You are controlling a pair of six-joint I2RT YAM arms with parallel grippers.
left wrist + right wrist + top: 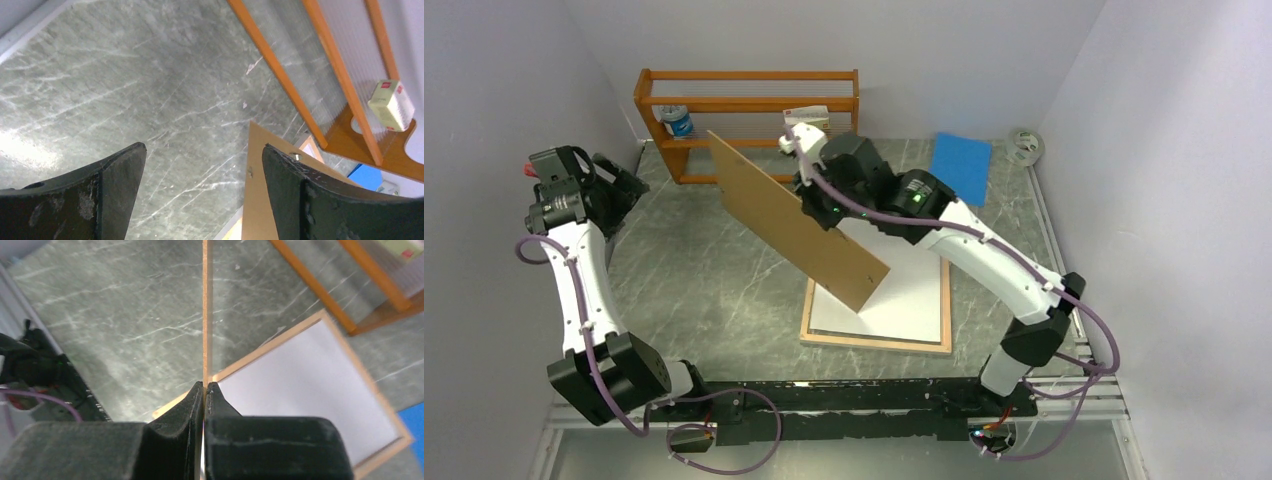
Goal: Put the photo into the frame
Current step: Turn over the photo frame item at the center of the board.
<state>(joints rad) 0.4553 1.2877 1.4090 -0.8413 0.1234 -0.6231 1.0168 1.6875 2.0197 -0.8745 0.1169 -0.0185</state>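
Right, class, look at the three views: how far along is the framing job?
Done, it seems: the photo, white reverse up, lies inside the frame, which is wood side up. In hand: the right claw is shut on the brown backing board, holding it tilted above the frame. Left: lay the board onto the photo. The left claw is open and empty.

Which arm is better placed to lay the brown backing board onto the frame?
Right. The right pincer is shut on the backing board, tilted over the frame; the left pincer hangs open, far off to the side.
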